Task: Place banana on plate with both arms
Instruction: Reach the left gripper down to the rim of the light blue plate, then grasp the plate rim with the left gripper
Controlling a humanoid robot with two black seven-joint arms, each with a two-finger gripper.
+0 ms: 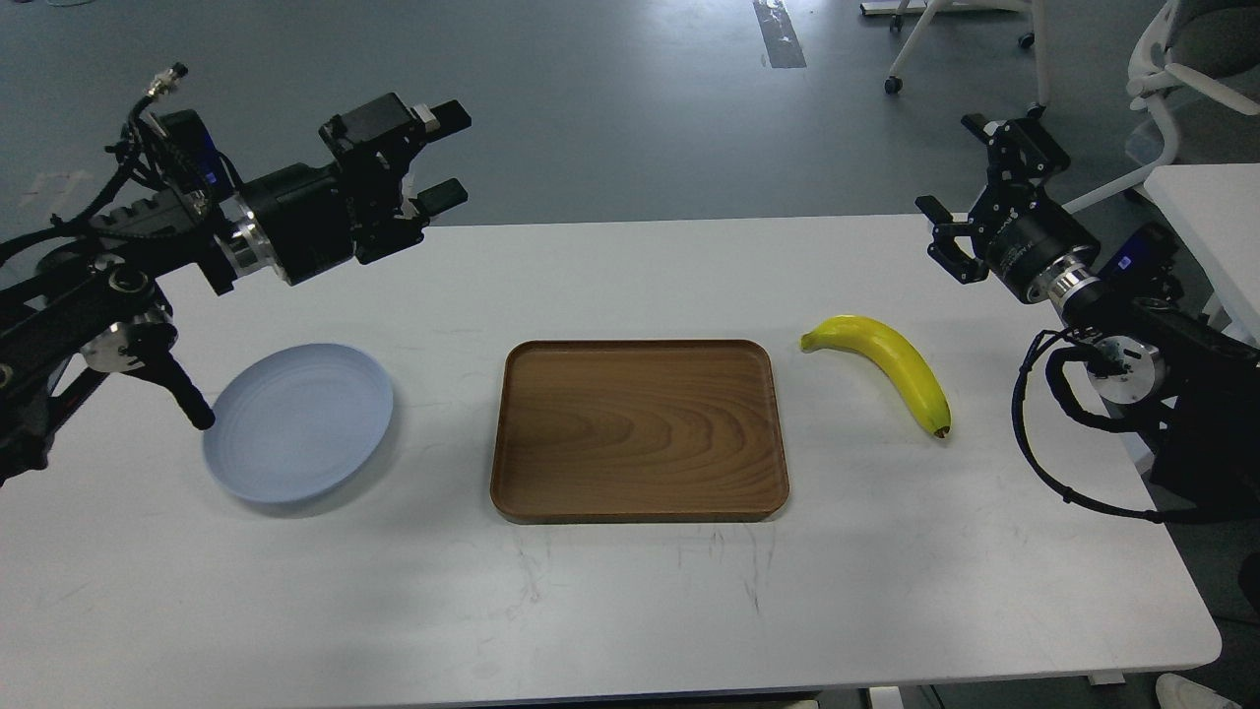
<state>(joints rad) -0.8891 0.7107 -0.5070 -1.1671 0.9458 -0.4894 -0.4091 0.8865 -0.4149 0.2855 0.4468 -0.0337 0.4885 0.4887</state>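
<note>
Our left gripper (445, 156) hangs at 10 o'clock, prongs spread, holding nothing. Our right gripper (953, 187) sits at 2 o'clock, fingers apart, also holding nothing. The banana (891, 366) lies on the white table (610, 591) at 3 o'clock, just beside the wooden tray (638, 429). The plate (299, 421) rests at 9 o'clock, well apart from the banana.

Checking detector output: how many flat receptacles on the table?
2. A blue-grey plate at the table's left, and a brown wooden tray in the centre. Both lie fully in view; nothing hides a third.
</note>
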